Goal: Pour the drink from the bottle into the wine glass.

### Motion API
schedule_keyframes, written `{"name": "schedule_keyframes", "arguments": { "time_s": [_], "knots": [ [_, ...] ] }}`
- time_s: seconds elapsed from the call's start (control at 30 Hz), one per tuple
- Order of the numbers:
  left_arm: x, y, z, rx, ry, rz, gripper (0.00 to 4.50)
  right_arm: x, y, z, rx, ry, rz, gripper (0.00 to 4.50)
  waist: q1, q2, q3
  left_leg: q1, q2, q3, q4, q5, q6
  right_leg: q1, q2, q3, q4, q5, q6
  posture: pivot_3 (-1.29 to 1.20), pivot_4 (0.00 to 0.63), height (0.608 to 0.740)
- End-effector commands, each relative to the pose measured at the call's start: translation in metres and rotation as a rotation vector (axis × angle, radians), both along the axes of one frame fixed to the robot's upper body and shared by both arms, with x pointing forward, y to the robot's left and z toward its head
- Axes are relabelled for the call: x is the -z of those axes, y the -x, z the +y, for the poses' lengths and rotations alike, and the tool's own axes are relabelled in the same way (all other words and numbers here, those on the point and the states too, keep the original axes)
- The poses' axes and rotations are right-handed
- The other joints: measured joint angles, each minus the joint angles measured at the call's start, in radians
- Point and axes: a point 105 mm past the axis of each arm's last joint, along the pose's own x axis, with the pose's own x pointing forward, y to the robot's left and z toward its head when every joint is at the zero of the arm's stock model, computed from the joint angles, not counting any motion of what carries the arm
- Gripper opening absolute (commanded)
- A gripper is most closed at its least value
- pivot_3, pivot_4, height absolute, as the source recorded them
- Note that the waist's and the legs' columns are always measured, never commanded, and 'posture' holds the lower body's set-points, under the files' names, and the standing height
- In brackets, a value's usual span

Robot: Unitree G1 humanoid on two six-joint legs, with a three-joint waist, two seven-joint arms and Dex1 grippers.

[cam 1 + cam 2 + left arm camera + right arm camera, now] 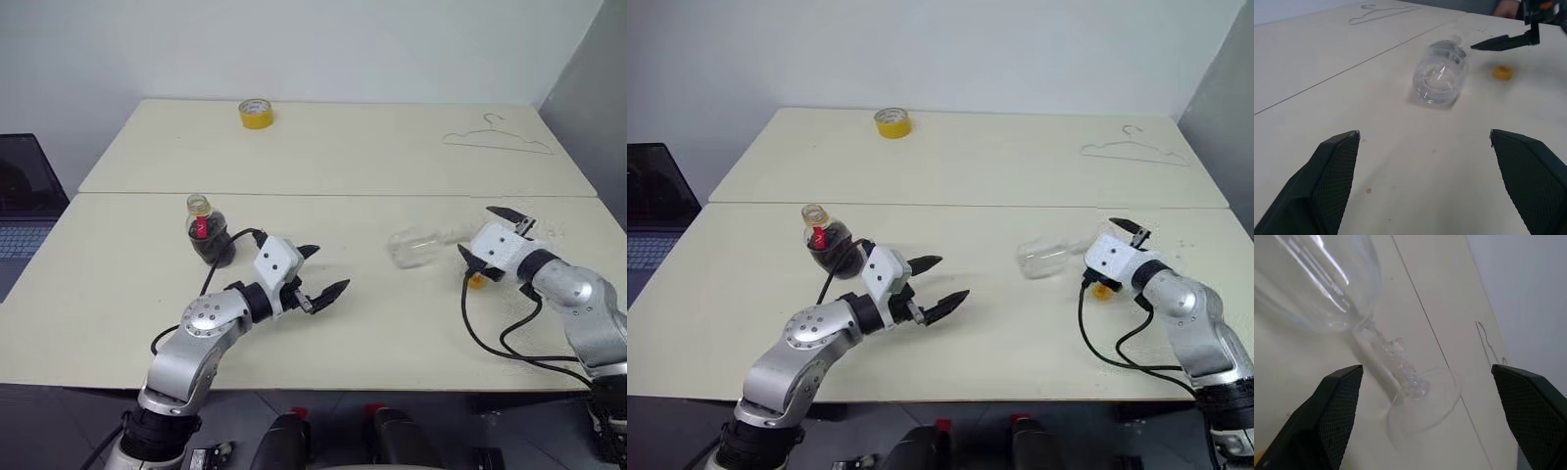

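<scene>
Wine glass (416,245) lies on its side, empty, right of centre frame on the cream table (392,157), well clear of edges. Bottle (205,231) upright at centre-left, uncapped, holding dark drink (212,247). Yellow cap (1502,72) beside right gripper (490,240). Left gripper (321,272) and right both spread wide, empty.
</scene>
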Motion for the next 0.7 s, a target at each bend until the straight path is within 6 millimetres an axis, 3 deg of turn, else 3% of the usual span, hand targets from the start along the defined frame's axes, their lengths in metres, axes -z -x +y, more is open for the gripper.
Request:
{"name": "schedule_keyframes", "arguments": {
  "time_s": [0.03,0.27,0.63,0.7],
  "knots": [
    [-0.007,0.005,-0.008,0.056,0.019,-0.001,4.49,-0.013,-0.008,0.005,-0.032,0.077,-0.074,4.50,-0.001,0.000,0.000,0.000,0.000,0.000,0.000,0.000,0.000,0.000,0.000,0.000,0.000,0.000,0.000,0.00,0.150,0.740],
    [-0.007,0.006,-0.012,0.095,0.029,0.024,4.49,-0.008,-0.024,0.015,-0.074,0.227,-0.127,4.50,-0.002,0.000,0.000,0.000,0.000,0.000,0.000,0.000,0.000,0.000,0.000,0.000,0.000,0.000,0.000,0.00,0.150,0.740],
    [-0.009,0.001,-0.014,0.094,0.034,0.016,4.49,0.011,-0.037,0.015,-0.083,0.293,-0.139,4.50,-0.002,0.000,0.000,0.000,0.000,0.001,0.000,0.000,0.000,0.000,0.000,0.001,0.000,0.000,0.000,0.00,0.150,0.740],
    [-0.009,0.001,-0.014,0.093,0.034,0.014,4.50,0.013,-0.039,0.015,-0.075,0.290,-0.152,4.12,-0.002,0.000,0.000,0.000,0.000,0.000,0.000,0.000,0.000,0.000,0.000,0.000,0.001,0.000,0.000,0.00,0.150,0.740]
  ]
}}
